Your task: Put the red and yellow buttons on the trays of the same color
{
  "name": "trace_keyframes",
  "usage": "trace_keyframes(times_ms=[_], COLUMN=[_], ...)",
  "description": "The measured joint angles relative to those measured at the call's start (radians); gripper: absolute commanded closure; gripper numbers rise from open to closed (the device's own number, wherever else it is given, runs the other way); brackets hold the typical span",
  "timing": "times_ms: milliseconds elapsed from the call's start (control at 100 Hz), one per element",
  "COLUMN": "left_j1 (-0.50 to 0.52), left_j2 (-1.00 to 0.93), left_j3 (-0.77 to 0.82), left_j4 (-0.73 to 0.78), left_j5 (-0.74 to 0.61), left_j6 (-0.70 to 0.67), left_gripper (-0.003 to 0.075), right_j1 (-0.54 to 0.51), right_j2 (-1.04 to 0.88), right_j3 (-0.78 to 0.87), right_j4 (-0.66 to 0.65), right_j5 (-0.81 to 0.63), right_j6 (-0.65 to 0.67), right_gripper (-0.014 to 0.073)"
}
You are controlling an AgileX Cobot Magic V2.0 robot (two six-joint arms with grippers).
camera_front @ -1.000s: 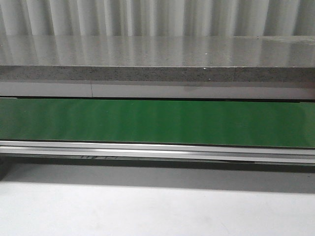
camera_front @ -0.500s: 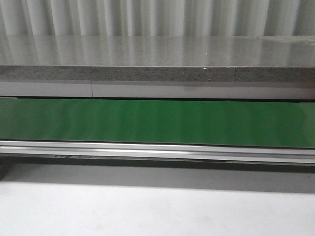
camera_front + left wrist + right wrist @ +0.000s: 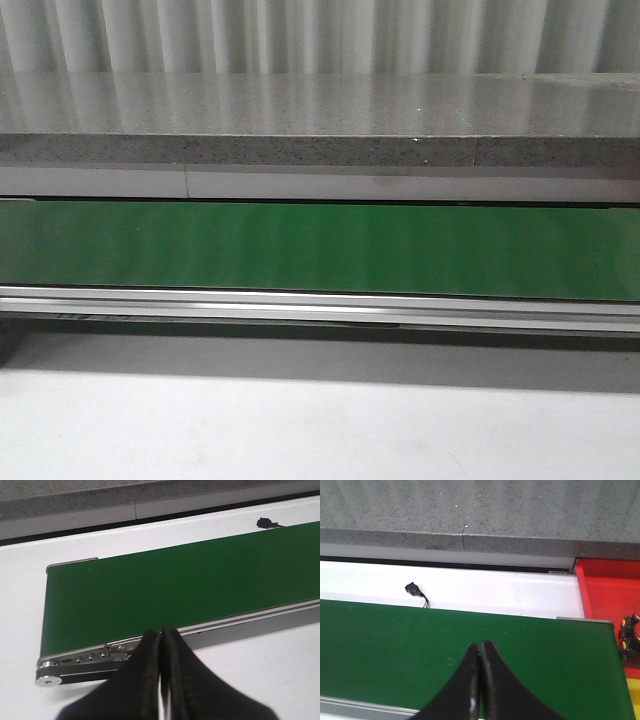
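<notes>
No loose button lay on the belt [image 3: 320, 250]; a red tray [image 3: 612, 587] sat past its end, something button-like [image 3: 629, 637] at its edge. Both grippers, left [image 3: 161, 632] and right [image 3: 480, 647], hung pinched together and empty, the left probably waiting, the right moving.

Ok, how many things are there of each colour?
Green: 1, the belt
Red: 1, the red tray
Yellow: 1, a yellow corner, likely a tray
Black: 1, a small part beside the belt
Total: 4, not counting a cut-off thing on the red tray that I can't make out.
</notes>
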Motion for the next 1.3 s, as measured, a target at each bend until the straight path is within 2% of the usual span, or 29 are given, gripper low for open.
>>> trace_keyframes(times_ms=[560,920,1300], left_j1=[0.000,0.000,0.000], left_j2=[0.000,0.000,0.002], left_j3=[0.000,0.000,0.000], left_j4=[0.000,0.000,0.000], left_j5=[0.000,0.000,0.000], left_j6=[0.000,0.000,0.000], left_gripper=[0.0741,0.0741,0.0741], right_j1=[0.000,-0.004,-0.004], right_j2=[-0.398,-0.571,-0.584], right_j3=[0.351,0.567,0.600], right_j4=[-0.002,-0.310,-0.340], right_j5=[-0.138,-0.370,-0.369], right_j6=[0.009,0.283,0.330], right_gripper=[0.0659,0.0659,0.0659])
